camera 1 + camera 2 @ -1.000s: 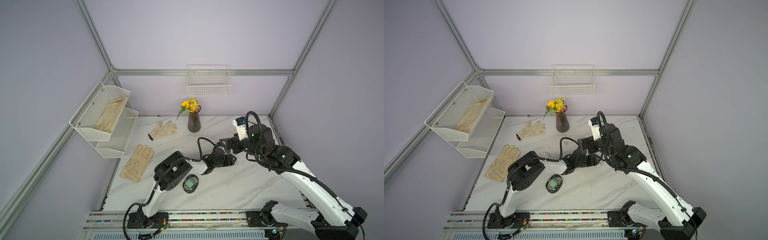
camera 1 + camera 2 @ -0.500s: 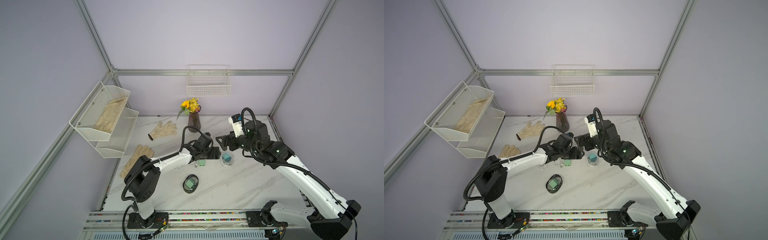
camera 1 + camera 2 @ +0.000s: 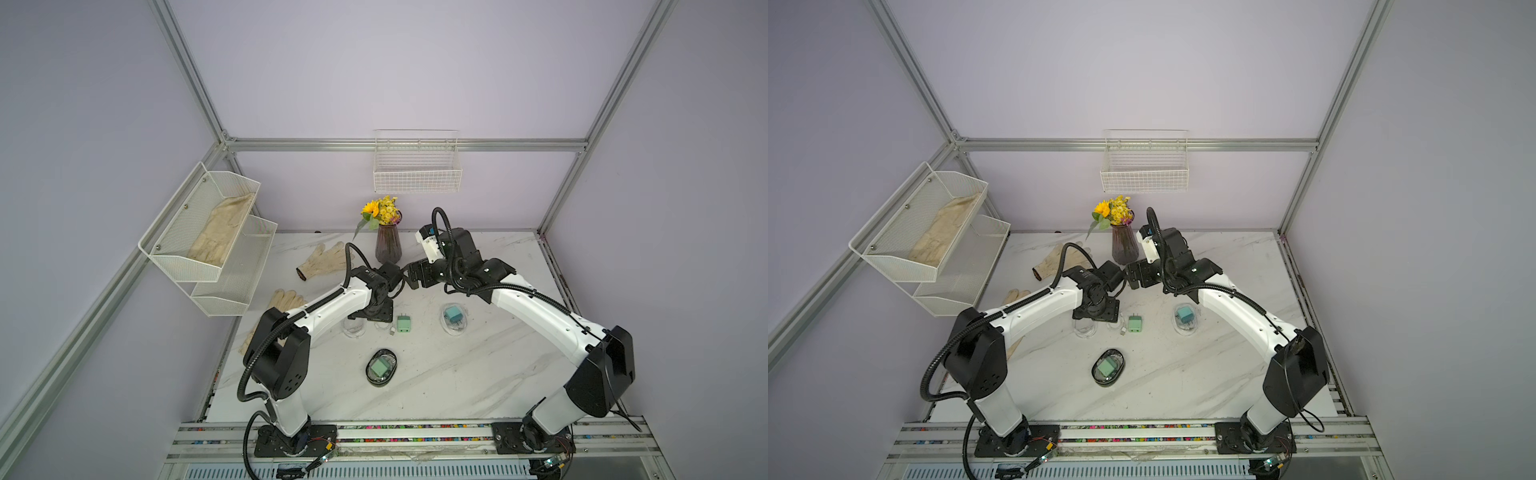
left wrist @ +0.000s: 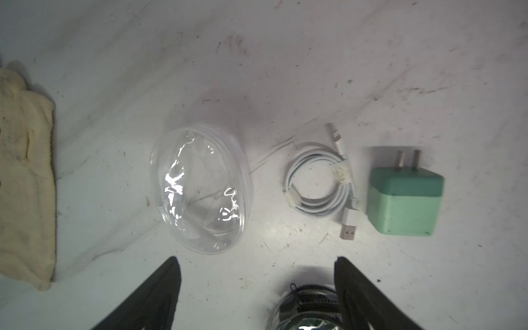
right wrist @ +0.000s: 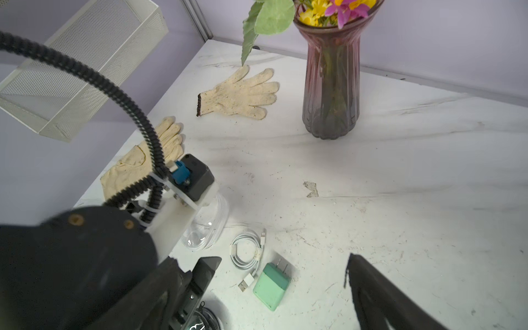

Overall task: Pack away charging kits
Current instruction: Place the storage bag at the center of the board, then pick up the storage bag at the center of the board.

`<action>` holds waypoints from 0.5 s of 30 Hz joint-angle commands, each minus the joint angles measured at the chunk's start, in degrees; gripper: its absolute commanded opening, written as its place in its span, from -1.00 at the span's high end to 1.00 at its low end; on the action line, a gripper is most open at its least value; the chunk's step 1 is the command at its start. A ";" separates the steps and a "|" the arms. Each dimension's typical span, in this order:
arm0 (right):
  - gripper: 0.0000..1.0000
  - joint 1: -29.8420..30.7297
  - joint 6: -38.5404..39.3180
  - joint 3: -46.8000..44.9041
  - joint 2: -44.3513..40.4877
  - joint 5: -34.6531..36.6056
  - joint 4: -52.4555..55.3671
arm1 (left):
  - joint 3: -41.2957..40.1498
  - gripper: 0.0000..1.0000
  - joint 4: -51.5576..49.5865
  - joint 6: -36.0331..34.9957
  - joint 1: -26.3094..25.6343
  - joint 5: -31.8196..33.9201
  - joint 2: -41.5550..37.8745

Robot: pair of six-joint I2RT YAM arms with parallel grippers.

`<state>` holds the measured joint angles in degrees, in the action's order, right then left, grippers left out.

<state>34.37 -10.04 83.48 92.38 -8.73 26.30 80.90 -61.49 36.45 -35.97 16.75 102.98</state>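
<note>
Left wrist view: left pincer [image 4: 256,260] spread, empty; coiled cable [image 4: 317,185] on the surface [image 4: 285,71], in a top view mint adapter [image 3: 403,323] at its three o'clock, clear case [image 3: 354,328] at nine. Best pinched across the tied strands.

Robotics lab test cell, lilac wall panels [image 3: 415,62] in a silver aluminium frame [image 3: 399,144], white marble-patterned tabletop [image 3: 457,374], two white-and-black robot arms [image 3: 328,305] bolted to a metal rail [image 3: 415,436], white wire wall basket [image 3: 417,174], purple glass vase of flowers [image 3: 387,247]
</note>
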 commanded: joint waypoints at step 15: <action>-0.88 -3.34 1.20 -1.01 1.62 -7.13 -7.44 | 4.98 -0.23 0.42 -2.29 5.88 4.08 8.38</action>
<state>31.42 -9.72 82.39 93.34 -14.35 20.75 81.91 -62.89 35.94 -31.55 21.15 110.80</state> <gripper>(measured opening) 0.939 0.626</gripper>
